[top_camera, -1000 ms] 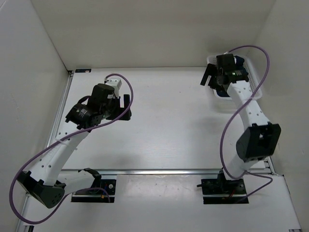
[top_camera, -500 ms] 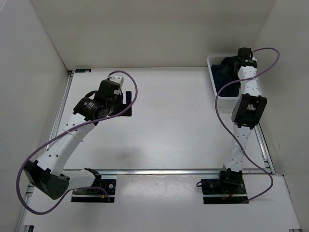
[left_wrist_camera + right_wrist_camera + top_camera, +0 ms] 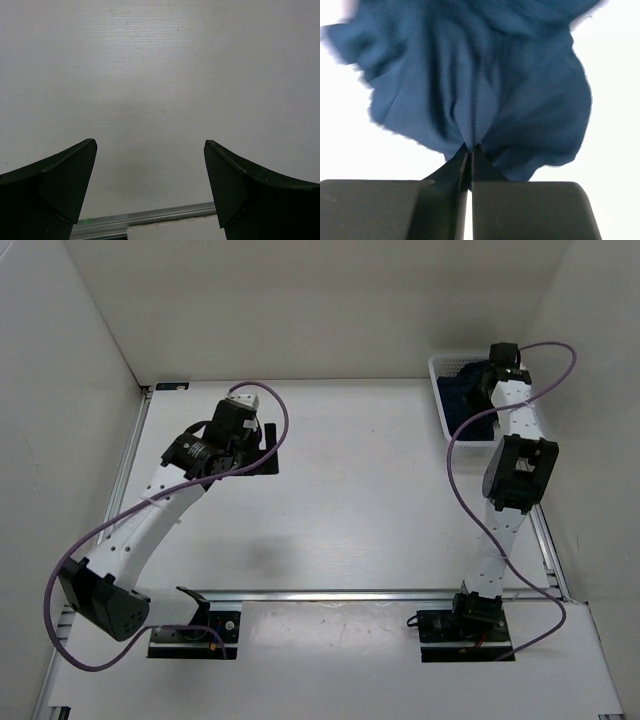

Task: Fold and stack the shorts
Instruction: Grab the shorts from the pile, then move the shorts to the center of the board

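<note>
While clamped shut on a pinch of shorts point(image 3: 485, 85) inside the far-right basket point(image 3: 440, 365), lift right gripper point(image 3: 469, 150) straight up, slowly, until fabric hangs clear; leave left gripper point(image 3: 150, 150), wide open and empty, over table point(image 3: 160, 75).

Right gripper point(image 3: 470, 150): reaches down into the basket point(image 3: 445, 365), which stands at the far right corner of the table point(image 3: 380, 500). The shorts point(image 3: 480, 90) lie directly ahead of the fingertips and spread to both sides, with a fold nipped between the fingers. The arm appears to hide part of the basket, so whether all the cloth lies inside is uncertain.

Left gripper point(image 3: 150, 143): over the left half of the table, well apart from the basket. Bare table lies between and ahead of its fingers; a rail point(image 3: 150, 217) crosses behind them.
</note>
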Robot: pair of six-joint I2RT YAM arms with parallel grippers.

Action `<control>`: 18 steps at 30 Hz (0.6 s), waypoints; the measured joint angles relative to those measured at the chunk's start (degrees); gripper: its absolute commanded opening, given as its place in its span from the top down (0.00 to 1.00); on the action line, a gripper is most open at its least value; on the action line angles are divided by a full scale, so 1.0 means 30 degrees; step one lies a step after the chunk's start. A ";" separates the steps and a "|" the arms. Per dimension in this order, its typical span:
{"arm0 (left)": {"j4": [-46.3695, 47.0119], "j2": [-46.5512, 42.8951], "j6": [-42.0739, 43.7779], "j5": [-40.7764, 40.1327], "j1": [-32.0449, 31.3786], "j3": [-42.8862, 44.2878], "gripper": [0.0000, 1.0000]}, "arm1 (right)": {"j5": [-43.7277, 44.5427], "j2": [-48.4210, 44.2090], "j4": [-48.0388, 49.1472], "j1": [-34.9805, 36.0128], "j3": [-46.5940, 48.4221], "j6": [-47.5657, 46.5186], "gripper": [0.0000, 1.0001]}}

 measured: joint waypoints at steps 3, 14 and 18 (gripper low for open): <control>-0.0029 -0.1479 -0.0517 0.0284 0.0000 -0.0335 0.00 | -0.0204 -0.3198 0.0350 0.0933 -0.0415 -0.0444 1.00; -0.0466 -0.5719 -0.1712 0.0641 0.0379 -0.1195 0.00 | -0.2076 -1.6633 0.1741 0.9180 -0.2965 -0.3745 0.96; -0.0816 -0.4903 -0.1829 0.0882 0.0925 -0.1107 0.00 | -0.1727 -2.0240 0.2382 1.3981 -0.8721 -0.4116 0.44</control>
